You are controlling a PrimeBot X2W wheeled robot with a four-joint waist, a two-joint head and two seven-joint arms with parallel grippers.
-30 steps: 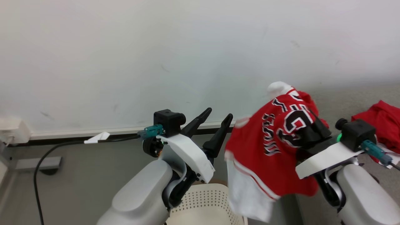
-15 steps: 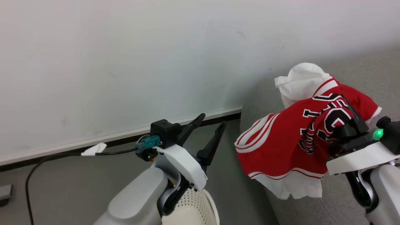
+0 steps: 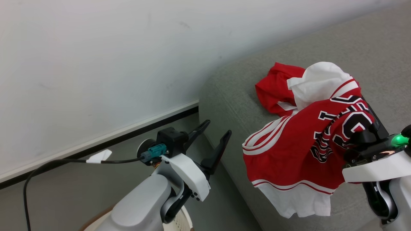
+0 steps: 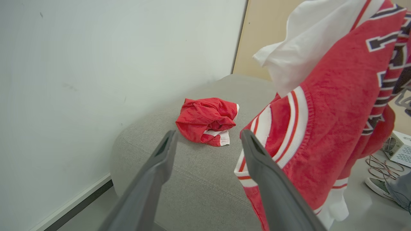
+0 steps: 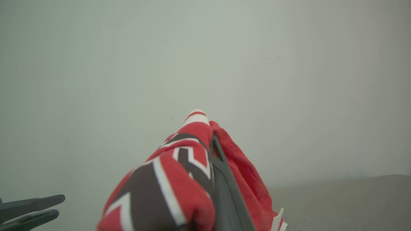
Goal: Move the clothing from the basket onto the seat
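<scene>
Head view, six o'clock: the basket [image 3: 181,221] shows a strip of cream perforated wall and brown rim beneath the left forearm, which hides whatever lies inside.

At four o'clock the held garment [image 3: 289,150] hangs from the right gripper [image 5: 210,144], whose fingers are pinched together on the cloth and mostly buried in it. It is red jersey with white stripes along the edges, a white hem and lining, and black lettering outlined in white. It hangs over the seat [image 3: 321,41]; whether its hem touches the cushion cannot be told. A crumpled garment [image 3: 273,89], red with white trim, lies on the seat at one o'clock, partly behind the held one.

The left gripper [image 3: 218,127] sits at six o'clock with its jaws spread wide and nothing between them, just beside the seat's rounded end.

The seat is light grey fabric with a stitched seam. A pale wall [image 3: 96,48] runs from nine to twelve o'clock, with a white skirting board [image 3: 96,149], a grey floor [image 3: 64,192] and a black cable [image 3: 48,163] at eight o'clock.
</scene>
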